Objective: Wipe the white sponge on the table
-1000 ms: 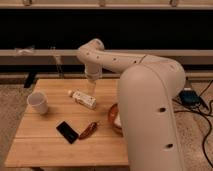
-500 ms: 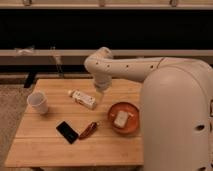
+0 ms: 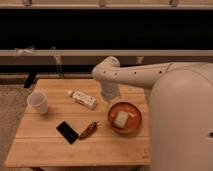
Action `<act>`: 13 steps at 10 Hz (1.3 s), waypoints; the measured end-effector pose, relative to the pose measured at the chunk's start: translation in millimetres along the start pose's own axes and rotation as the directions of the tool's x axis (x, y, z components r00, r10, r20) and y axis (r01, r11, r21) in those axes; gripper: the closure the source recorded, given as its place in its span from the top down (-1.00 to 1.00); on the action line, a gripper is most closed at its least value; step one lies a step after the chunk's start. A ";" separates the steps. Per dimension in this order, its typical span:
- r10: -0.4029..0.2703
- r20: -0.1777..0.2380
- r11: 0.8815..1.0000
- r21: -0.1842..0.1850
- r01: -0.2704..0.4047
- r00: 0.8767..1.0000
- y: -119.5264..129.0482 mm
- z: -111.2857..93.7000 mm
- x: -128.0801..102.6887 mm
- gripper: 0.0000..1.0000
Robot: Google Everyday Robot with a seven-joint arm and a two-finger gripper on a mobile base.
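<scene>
The white sponge (image 3: 121, 118) lies inside the orange bowl (image 3: 133, 126) on the right side of the table (image 3: 55, 149), which has a light wooden plank top. My white arm reaches in from the right, bends at an elbow above the table's back edge and points down. The gripper (image 3: 109, 98) hangs at its end, just behind and to the left of the bowl, close to the table top and apart from the sponge.
A white bottle with a label (image 3: 84, 99) lies left of the gripper. A white cup (image 3: 38, 102) stands at the left. A black phone (image 3: 67, 132) and a small reddish-brown item (image 3: 89, 130) lie near the front. My large white body fills the right side.
The arm has swung right and lower, toward the bowl. My body moved aside, so the bowl with the sponge in it now shows fully. The objects have not moved.
</scene>
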 end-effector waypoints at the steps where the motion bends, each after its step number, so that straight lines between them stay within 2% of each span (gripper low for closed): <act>1: 0.021 -0.007 1.000 -0.002 -0.021 1.000 -3.8 4.3 6.9 0.60; 2: 0.065 -0.014 0.998 -0.019 -0.065 0.998 -9.3 13.2 19.2 0.60; 5: 0.121 -0.014 0.992 -0.038 -0.121 0.993 -20.5 26.2 34.0 0.60; 11: 0.179 -0.024 0.982 -0.053 -0.180 0.983 -25.2 53.7 43.3 0.60; 13: 0.196 -0.038 0.978 -0.070 -0.199 0.980 -26.7 68.8 46.2 0.60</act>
